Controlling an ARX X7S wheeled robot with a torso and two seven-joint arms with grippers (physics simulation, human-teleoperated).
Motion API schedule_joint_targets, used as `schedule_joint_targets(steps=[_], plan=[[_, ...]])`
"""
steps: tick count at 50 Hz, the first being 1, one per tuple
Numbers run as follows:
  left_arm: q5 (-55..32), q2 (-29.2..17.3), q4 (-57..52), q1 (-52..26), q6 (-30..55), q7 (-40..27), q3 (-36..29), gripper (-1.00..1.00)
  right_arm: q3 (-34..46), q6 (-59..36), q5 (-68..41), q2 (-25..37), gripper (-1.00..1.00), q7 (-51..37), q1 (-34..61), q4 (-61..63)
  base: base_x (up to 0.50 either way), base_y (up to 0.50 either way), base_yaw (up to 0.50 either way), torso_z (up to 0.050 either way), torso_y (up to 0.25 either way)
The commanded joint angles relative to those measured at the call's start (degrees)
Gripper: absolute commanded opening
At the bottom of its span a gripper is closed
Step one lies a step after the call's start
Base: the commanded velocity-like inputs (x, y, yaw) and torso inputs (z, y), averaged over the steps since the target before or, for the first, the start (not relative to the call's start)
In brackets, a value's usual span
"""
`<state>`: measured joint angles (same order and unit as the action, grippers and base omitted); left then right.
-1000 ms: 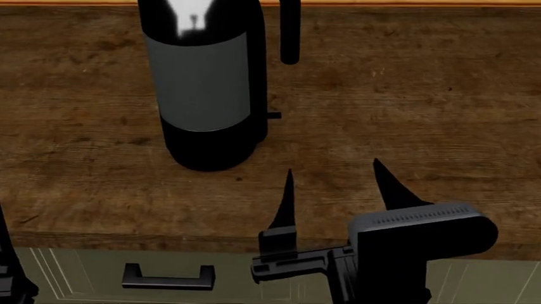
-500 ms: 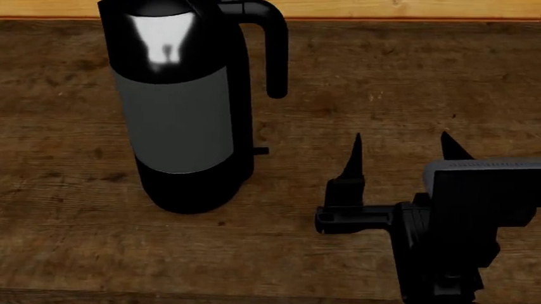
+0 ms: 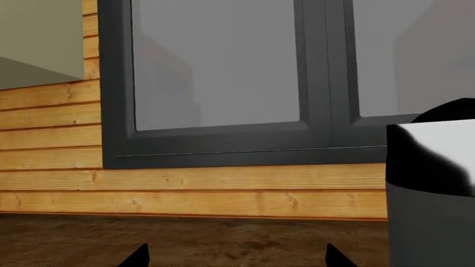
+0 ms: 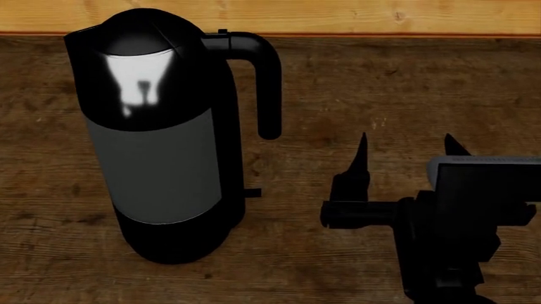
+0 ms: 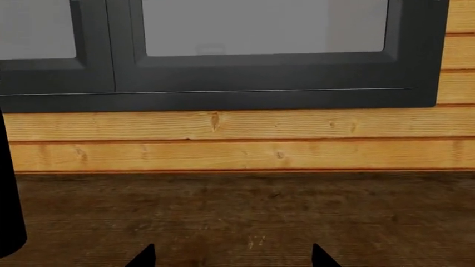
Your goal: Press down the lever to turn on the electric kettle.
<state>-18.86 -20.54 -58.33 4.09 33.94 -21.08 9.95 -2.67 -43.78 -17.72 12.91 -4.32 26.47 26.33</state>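
Note:
The electric kettle (image 4: 156,158) stands upright on the wooden counter at the head view's left, with a glossy black top, grey band and curved black handle (image 4: 266,82). The lever (image 4: 253,192) is a tiny black tab jutting from its lower right side. My right gripper (image 4: 407,147) is open and empty, hovering to the right of the kettle, apart from the lever. In the right wrist view its tips (image 5: 232,257) stand wide apart, and the kettle's handle (image 5: 9,194) shows at the edge. My left gripper (image 3: 235,257) is open; the kettle (image 3: 434,189) shows beside it.
The wooden counter (image 4: 355,82) ends at a light wooden wall strip (image 4: 338,16). A dark-framed window (image 5: 222,72) sits above the plank wall in both wrist views.
The head view has shifted, so the kettle now shows lower and larger with its whole top and handle visible. My right gripper stays open to the right of the kettle.

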Motion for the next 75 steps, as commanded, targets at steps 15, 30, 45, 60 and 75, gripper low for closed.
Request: schedule_joint_targets(steps=[15, 30, 45, 60, 75], plan=[[-0.26, -1.1, 1.27, 2.14, -3.04, -1.14, -0.57, 1.0, -0.21, -0.87, -1.92, 0.57, 1.0, 0.31, 1.0, -1.34, 0.1, 0.0, 0.0, 0.0, 0.0], [-0.97, -1.77, 1.41, 1.92, -2.83, -2.03, -0.6, 1.0, -2.55, -10.49, -10.02, 6.48, -1.0, 5.62, -1.73, 5.3, 0.0, 0.0, 0.0, 0.0, 0.0], [-0.01, -2.28, 1.76, 1.12, -2.53, -3.25, -2.24, 1.0, 7.71, -13.24, -9.86, 7.13, -1.0, 10.45, 6.56, -3.96, 0.0, 0.0, 0.0, 0.0, 0.0], [0.13, -3.04, 1.02, -0.41, -0.98, -4.43, -4.01, 1.0, 16.57, -7.24, -5.12, 4.38, -1.0, 13.05, 12.58, -16.44, 0.0, 0.0, 0.0, 0.0, 0.0], [0.33, -3.21, 2.93, 0.88, -3.93, -4.44, -4.25, 1.0, 19.09, -10.74, -7.11, 5.11, -1.0, 13.03, 9.79, -7.38, 0.0, 0.0, 0.0, 0.0, 0.0]])
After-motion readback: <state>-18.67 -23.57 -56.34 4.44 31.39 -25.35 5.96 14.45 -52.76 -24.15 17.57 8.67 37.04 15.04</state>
